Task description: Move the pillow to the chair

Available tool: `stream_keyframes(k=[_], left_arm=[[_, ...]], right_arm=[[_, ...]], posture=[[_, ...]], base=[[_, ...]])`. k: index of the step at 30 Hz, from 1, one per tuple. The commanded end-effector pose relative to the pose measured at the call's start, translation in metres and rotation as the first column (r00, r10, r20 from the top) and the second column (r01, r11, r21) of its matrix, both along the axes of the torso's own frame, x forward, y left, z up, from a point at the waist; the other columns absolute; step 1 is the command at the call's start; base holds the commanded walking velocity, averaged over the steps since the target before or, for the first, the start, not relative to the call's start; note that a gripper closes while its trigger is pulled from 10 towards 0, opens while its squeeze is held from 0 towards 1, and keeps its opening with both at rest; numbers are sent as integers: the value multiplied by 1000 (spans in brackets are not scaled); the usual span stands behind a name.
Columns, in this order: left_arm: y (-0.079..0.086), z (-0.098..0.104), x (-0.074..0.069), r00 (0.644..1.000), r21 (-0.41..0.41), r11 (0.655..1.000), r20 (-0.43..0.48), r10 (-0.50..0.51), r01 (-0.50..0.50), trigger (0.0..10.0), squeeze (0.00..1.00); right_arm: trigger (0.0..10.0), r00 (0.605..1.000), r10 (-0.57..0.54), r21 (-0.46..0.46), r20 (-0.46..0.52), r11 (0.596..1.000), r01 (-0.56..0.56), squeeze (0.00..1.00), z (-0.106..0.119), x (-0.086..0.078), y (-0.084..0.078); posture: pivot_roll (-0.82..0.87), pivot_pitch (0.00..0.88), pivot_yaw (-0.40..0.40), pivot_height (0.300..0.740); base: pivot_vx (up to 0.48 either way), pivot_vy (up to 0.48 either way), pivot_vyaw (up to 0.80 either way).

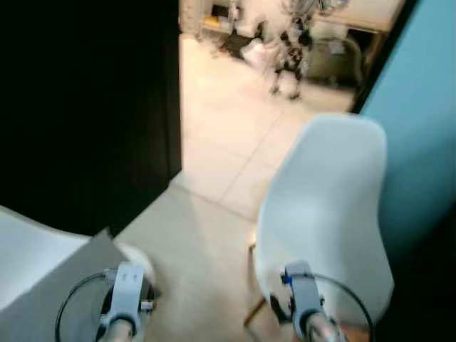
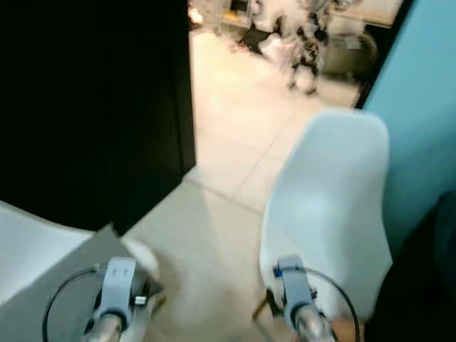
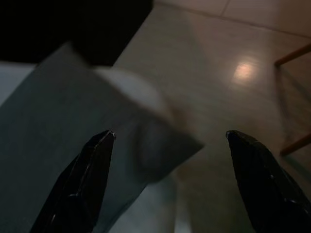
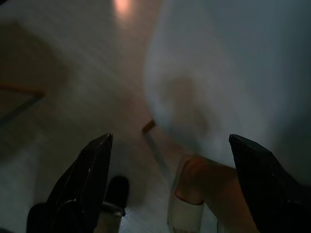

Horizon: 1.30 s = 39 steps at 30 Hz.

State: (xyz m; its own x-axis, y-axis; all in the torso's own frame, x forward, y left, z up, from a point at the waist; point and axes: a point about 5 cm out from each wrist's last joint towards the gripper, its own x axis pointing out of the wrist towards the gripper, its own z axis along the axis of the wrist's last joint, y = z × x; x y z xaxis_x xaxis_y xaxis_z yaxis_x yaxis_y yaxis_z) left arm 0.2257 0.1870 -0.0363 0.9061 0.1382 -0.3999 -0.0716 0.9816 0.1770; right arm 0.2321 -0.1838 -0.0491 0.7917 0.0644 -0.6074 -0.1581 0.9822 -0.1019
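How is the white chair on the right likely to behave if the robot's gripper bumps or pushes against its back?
The white chair looks like a thin moulded shell on slim wooden legs, so it is probably light and would likely slide on the smooth tiled floor rather than resist. A push high on the tall back might tip it. The shell's glossy surface probably gives the right gripper little grip.

Both eye views are soft with motion blur, worst far ahead, where the bright room's clutter (image 1: 285, 43) smears. Light floods from that room onto the pale floor tiles (image 1: 228, 135), nearly washing them out; the dark panel (image 1: 85, 107) on the left falls to flat black. The white chair (image 1: 328, 206) ahead of the right pincer (image 4: 170, 170) reads evenly lit. Both wrist views are dim and blurred, each with a small glare spot (image 3: 243, 72) on the floor beyond the black fingers (image 3: 87, 179).
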Motion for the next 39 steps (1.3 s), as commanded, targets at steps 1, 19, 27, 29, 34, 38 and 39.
stream_keyframes(k=[1,19,27,29,34,38,39], left_arm=[[1,0,0,1000,6,1000,-2,6,-6,10000,0],[9,3,5,1000,20,1000,-1,7,-7,10000,0],[4,-1,1,1000,11,1000,-16,0,0,10000,0],[4,-1,1,1000,11,1000,-16,0,0,10000,0],[2,0,2,1000,5,1000,-12,1,-1,10000,0],[2,1,4,1000,2,1000,-10,-3,3,10000,0],[2,1,5,1000,-1,1000,-7,-6,6,10000,0]], right_arm=[[10000,1000,-25,3,-7,1000,25,0,-1,-1,-3],[10000,998,-50,-5,-36,999,50,0,-7,-9,-1],[10000,998,-51,-14,-41,999,51,0,-8,-12,-4],[10000,998,-51,-14,-41,999,51,0,-8,-12,-4],[10000,998,-54,-22,-43,998,53,0,-8,-11,-6],[10000,998,-56,-24,-41,998,55,0,-7,-11,-7],[10000,998,-58,-25,-40,998,57,0,-7,-10,-7]], posture=[[26,30,-30,740],[32,32,-11,740],[23,33,-17,740],[23,33,-17,740],[17,34,-16,740],[15,34,-13,740],[14,36,-14,740]], base=[[0,0,-800],[0,0,-800],[0,0,-800],[0,0,-800],[0,0,-800],[0,0,-800],[0,0,-800]])
